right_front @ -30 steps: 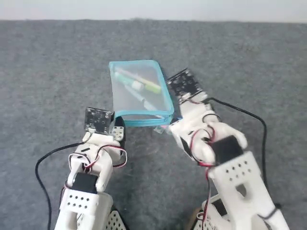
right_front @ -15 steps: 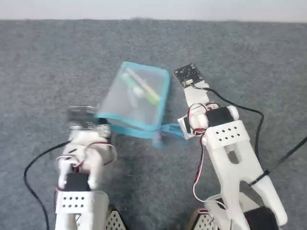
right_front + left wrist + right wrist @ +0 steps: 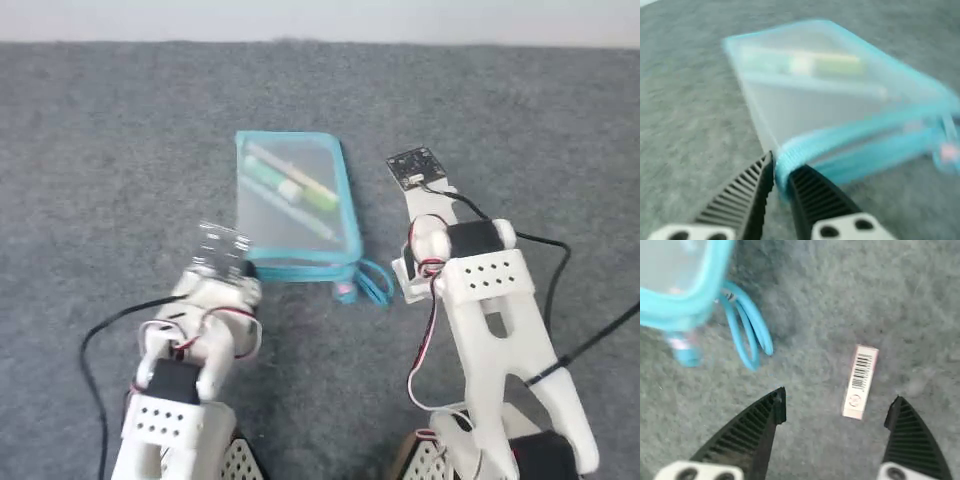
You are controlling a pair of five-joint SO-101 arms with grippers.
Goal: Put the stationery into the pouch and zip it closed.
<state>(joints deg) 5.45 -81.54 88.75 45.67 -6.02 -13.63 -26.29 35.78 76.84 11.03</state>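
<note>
**Q:** Status, L arm?

**A:** Left pincer (image 3: 780, 172) is set narrow and clamped on one near corner of the flat translucent plastic pouch with teal fabric trim (image 3: 830, 95). The teal edge sits betw. the ribbed black fingers (image 3: 747, 192).

**Q:** Pouch loc.?

**A:** It lies on the grey carpet-textured desk (image 3: 120, 130), at the centre of the high view, ahead of both arms. The far end lies flat. The gripped corner is nearest the L arm.

**Q:** Contents?

**A:** Three items show thru the clear wall. Item 1 is a green-and-white marker (image 3: 290, 183). Items 2 and 3 are slim pale pens (image 3: 312, 222), one on each side of the marker. All are inside the pouch.

**Q:** Zip condition?

**A:** A teal zip band runs along the near edge. Cannot tell if it is fully closed, as the detail is blurred. The small pink zip pull (image 3: 679, 344) is at the corner nearest the R arm. A teal loop strap (image 3: 745, 320) lies on the desk just beside the pull.

**Q:** Status, R arm?

**A:** Right pincer (image 3: 840, 405) is spread wide and holds nothing. It hangs over the desk near the strap corner and is clear of the pouch. A small white oblong piece w/ a barcode and pink edge (image 3: 860, 381) lies on the desk below the gap betw. the jaws, apart from the strap.
</note>
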